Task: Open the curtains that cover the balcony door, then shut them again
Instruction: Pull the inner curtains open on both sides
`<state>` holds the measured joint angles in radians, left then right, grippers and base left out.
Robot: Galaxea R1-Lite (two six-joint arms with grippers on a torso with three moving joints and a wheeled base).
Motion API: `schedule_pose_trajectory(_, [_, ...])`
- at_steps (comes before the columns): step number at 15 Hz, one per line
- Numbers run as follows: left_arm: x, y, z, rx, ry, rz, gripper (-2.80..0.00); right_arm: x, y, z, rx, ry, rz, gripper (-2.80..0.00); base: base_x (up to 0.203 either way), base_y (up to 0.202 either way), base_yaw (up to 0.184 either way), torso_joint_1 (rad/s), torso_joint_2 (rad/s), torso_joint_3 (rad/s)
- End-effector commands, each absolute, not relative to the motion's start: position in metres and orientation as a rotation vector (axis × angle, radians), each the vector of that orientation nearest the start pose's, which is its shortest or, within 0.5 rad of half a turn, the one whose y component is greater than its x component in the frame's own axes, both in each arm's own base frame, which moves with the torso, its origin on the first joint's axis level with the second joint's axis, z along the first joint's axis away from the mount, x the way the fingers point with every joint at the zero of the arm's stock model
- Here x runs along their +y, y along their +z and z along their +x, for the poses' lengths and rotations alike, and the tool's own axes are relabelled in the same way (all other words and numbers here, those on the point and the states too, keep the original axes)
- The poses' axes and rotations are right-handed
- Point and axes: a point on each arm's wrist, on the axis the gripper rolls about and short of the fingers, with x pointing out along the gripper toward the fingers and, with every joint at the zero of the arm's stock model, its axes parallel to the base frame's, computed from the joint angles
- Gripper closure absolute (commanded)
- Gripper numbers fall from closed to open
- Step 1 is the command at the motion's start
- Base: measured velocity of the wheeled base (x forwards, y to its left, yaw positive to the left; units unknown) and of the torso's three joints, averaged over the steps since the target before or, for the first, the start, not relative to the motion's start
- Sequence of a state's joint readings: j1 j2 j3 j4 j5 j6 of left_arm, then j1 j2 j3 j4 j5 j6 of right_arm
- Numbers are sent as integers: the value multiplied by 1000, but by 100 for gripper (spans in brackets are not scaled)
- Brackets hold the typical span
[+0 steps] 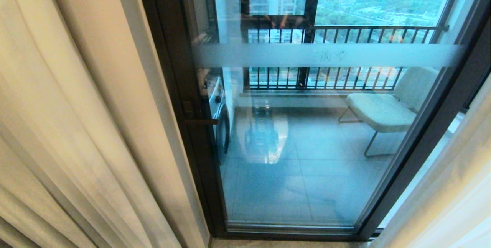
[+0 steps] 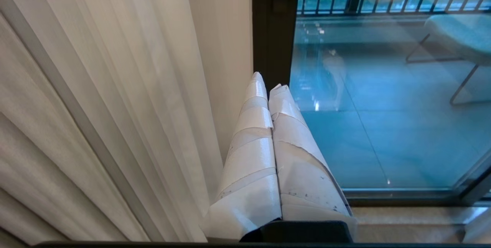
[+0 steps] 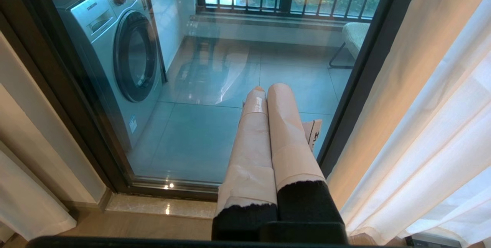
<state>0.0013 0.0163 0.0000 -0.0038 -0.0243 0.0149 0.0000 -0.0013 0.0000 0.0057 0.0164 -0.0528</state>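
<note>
While the curtains (image 1: pixel 76 125) hang parted to either side of the bare balcony door (image 1: pixel 307 144), opening looks done and closing remains; my left fingers (image 2: pixel 264 87) and right fingers (image 3: pixel 268 91) are pressed together, empty.

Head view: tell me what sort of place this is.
Most likely a high-rise flat, at the balcony door. Drawn-back curtains flank the glass; beyond it stand a washing machine, a chair and a railing above a city skyline.
</note>
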Motion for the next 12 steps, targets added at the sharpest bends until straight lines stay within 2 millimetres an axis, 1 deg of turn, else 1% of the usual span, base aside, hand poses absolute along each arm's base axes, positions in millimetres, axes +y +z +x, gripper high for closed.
schedule_pose_trajectory(1, [-1, 76, -23, -5, -23, 14, 0, 0, 75, -23, 6, 17, -54, 0, 0, 0, 0, 0, 0, 0])
schedule_pose_trajectory(12, [-1, 76, -23, -5, -23, 14, 0, 0, 75, -23, 6, 17, -54, 0, 0, 0, 0, 0, 0, 0])
